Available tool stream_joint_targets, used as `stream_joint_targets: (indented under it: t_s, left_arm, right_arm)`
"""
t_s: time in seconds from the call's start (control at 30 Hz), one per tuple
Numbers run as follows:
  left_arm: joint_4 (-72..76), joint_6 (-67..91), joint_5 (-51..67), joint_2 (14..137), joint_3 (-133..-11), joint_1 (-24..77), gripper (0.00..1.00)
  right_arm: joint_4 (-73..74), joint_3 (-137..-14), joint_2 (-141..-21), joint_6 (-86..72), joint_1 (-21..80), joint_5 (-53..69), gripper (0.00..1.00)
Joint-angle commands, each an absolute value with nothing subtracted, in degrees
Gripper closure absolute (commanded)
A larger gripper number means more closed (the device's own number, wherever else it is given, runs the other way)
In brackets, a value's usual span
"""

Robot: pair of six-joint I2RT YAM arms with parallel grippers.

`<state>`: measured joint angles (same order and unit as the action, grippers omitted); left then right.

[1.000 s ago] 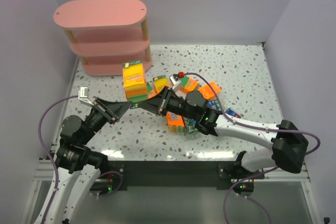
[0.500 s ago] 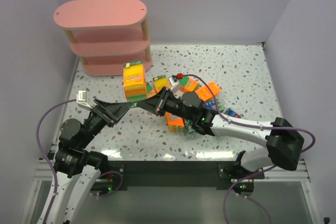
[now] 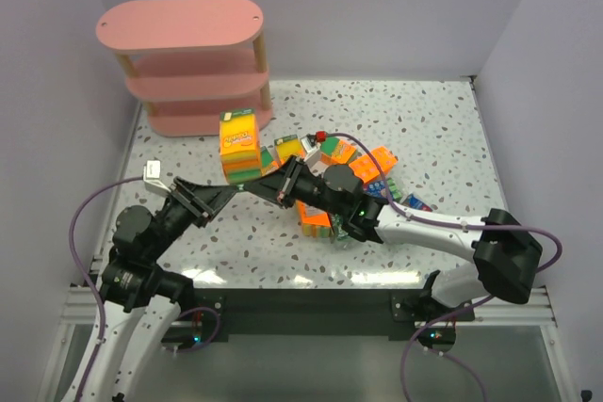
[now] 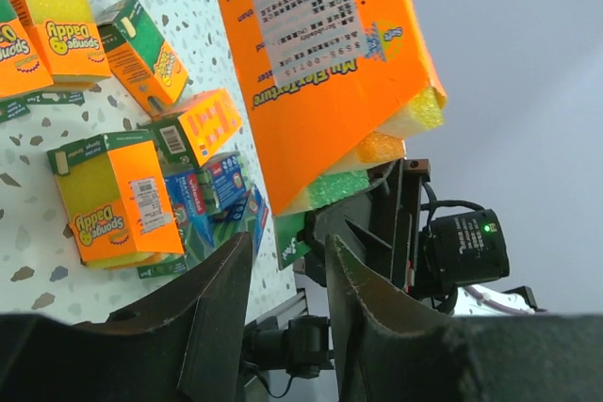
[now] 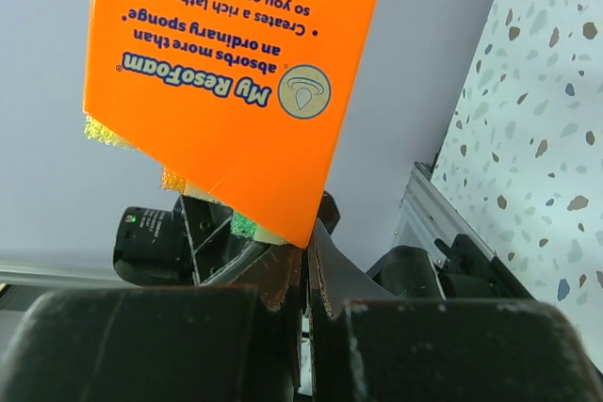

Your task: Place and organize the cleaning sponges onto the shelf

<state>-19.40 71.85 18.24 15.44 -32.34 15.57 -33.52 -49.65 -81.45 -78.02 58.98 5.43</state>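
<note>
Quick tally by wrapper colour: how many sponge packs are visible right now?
Orange packs: 6, counting the held pack.
Blue-green packs: at least 2, overlapping and partly hidden.
Total: at least 8 visible.

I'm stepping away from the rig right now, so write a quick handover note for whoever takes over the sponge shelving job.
Right gripper: jaws shut on a corner of one orange sponge pack, held up between the arms.
Left gripper: jaws open by that pack's edge, not gripping it.
Other packs: heaped mid-right on the table.
Shelf: far left; no pack visible on it.
Done: nothing shelved. Left: shelve every pack, tidily.
</note>
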Motion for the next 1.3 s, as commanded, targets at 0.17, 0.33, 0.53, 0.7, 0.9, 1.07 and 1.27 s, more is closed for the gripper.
stream_joint_targets:
  t_s: [0.17, 0.33, 0.53, 0.7, 0.9, 1.07, 1.27]
  left_arm:
    - [-18.11, 69.96, 16.97, 17.67, -32.79, 15.82, 0.57]
    - [-12.84, 71.72, 18.1, 18.54, -31.03, 15.82, 0.66]
    - [-10.72, 71.19, 19.25, 20.74, -31.11, 15.73, 0.83]
    - [-11.25, 70.93, 18.46, 20.39, -31.11, 15.82, 0.96]
    - [-13.62, 69.18, 15.82, 19.6, -32.08, 15.82, 1.0]
    - [-15.73, 66.71, 13.02, 20.13, -34.27, 15.82, 1.0]
    - [-19.95, 62.76, 8.62, 21.09, -37.79, 15.82, 1.0]
  right_arm:
    - [-37.97, -52.03, -81.91, -77.87, 59.24, 5.62, 1.0]
    - [-38.93, -52.03, -82.62, -78.22, 59.5, 6.24, 1.0]
    - [-39.9, -52.38, -84.02, -78.75, 60.03, 5.98, 1.0]
    - [-40.69, -52.65, -84.64, -79.28, 60.12, 6.06, 1.0]
    - [-40.78, -51.42, -83.76, -79.72, 60.12, 6.59, 0.89]
    - [-36.84, -48.52, -78.59, -79.1, 59.94, 5.8, 0.27]
    - [-30.5, -42.29, -67.44, -78.22, 58.63, 4.22, 0.01]
